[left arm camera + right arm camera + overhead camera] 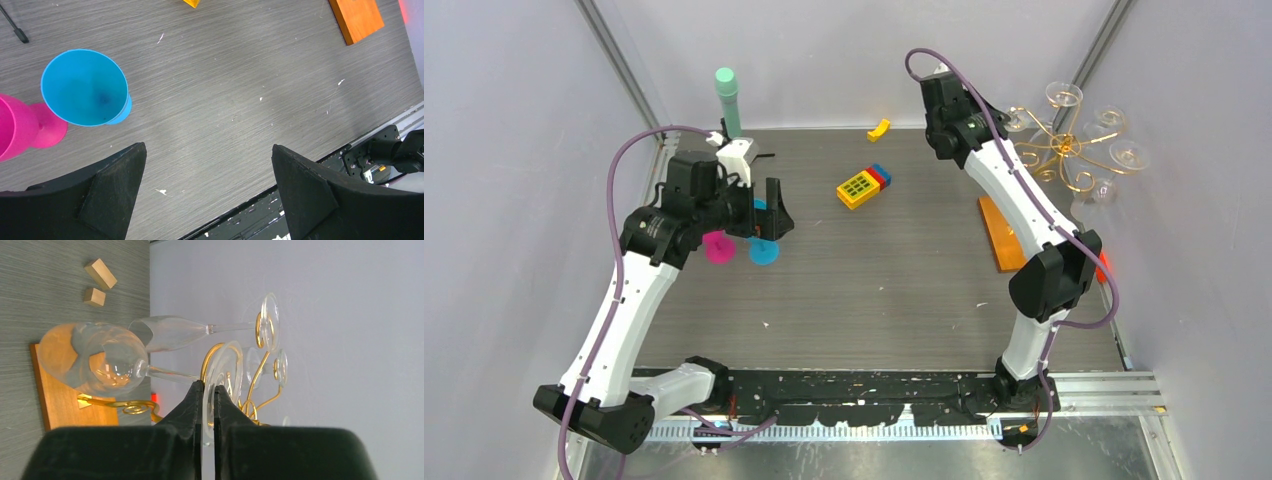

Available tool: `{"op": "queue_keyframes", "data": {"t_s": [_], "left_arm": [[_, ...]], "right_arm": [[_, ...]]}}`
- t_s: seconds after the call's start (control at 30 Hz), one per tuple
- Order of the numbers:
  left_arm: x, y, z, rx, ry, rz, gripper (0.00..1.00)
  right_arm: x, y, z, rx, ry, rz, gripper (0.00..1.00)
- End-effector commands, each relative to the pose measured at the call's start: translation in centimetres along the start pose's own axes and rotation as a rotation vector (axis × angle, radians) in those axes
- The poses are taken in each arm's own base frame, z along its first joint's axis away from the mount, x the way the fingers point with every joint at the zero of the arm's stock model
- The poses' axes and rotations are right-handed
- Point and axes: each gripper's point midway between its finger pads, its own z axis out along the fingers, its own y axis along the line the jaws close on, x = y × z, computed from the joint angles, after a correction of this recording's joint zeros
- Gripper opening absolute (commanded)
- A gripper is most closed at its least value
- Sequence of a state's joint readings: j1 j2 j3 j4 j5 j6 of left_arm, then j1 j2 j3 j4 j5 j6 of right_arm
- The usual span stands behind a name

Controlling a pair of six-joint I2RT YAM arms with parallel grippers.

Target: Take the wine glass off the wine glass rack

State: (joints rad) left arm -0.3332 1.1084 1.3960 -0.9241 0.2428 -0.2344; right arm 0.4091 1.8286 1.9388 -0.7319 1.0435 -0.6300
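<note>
The wine glass rack (261, 374) is thin gold wire on an orange-brown wooden base (60, 395), close to the right wall (1064, 150). Clear glasses hang from its curled arms. One wine glass (95, 360) lies sideways in the right wrist view, its stem leading to the round foot (225, 362). My right gripper (208, 390) is shut on the edge of that foot, which still sits in a gold curl. My left gripper (207, 165) stands wide open over bare tabletop, far from the rack, with nothing between its fingers (115, 185).
A blue cup (82, 87) and a pink cup (20, 130) stand by the left gripper. A yellow toy with green buttons (861, 187), a small yellow piece (879, 128) and a teal cylinder (727, 100) sit farther back. Two wooden blocks (100, 273) lie beyond the base.
</note>
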Motion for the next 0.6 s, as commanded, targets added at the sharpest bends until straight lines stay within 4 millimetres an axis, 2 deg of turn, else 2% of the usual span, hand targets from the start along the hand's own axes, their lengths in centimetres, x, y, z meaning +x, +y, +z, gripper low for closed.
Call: {"op": "queue_keyframes", "data": {"t_s": [0.0, 0.33, 0.57], "left_arm": [[-1.1, 0.1, 0.0, -0.001, -0.048, 0.012, 1.00], [-0.9, 0.1, 0.2, -0.001, -0.043, 0.009, 1.00], [-0.9, 0.1, 0.1, -0.001, -0.046, 0.010, 1.00]], "right_arm": [[-0.3, -0.4, 0.0, 0.014, -0.012, 0.026, 0.01], [-0.5, -2.0, -1.1, 0.031, -0.031, 0.039, 0.00], [-0.3, -1.0, -1.0, 0.007, -0.029, 0.016, 0.02]]}}
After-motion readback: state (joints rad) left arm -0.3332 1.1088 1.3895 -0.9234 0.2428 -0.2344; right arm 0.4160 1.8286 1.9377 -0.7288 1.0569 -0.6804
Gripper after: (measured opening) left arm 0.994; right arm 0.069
